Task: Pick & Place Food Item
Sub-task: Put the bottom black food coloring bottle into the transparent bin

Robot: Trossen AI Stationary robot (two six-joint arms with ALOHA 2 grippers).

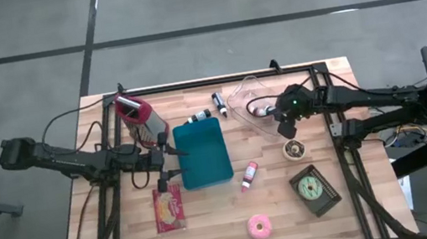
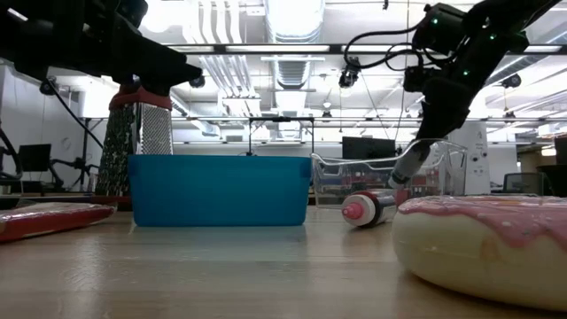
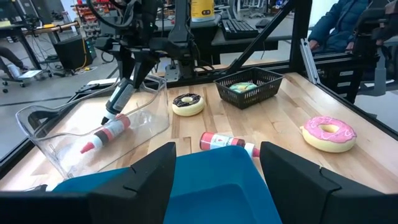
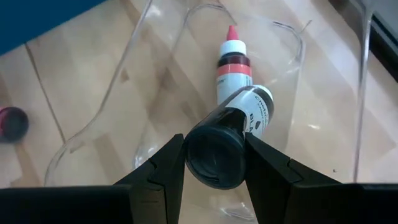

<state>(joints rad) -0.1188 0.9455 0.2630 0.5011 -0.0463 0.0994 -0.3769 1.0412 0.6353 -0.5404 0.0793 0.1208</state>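
**Desk:** What are the fingers doing?

**Robot:** My right fingers [image 4: 168,171] are clamped on a dark bottle [image 4: 233,146], one on each side of its base, the bottle pointing nose-down into the clear plastic container [image 4: 292,37]. My right gripper [image 1: 286,122] hangs over that container [image 1: 246,98] at the far right part of the table [image 1: 214,238]. Seen from table height, the bottle [image 2: 409,164] tilts down from the gripper inside the clear wall.

**Desk:** Anything else in the container?

**Robot:** A red-tipped bottle with a red band [image 4: 231,62] lies on its floor, just beyond the one I hold; whether the two touch I cannot tell.

**Desk:** And the left arm?

**Robot:** My left gripper [image 1: 171,161] hovers at the near left edge of the blue bin [image 1: 204,155], its fingers [image 3: 152,171] spread apart with nothing between them.

**Desk:** What lies around?

**Robot:** A pink-frosted donut [image 1: 259,227] near the front edge, a chocolate donut [image 1: 293,149] right of the bin, a black basket [image 1: 315,191] with a green-iced item, a red-capped bottle [image 1: 249,175] between bin and basket, a red packet [image 1: 169,208] left of the donut, a grater [image 1: 139,118] at the far left
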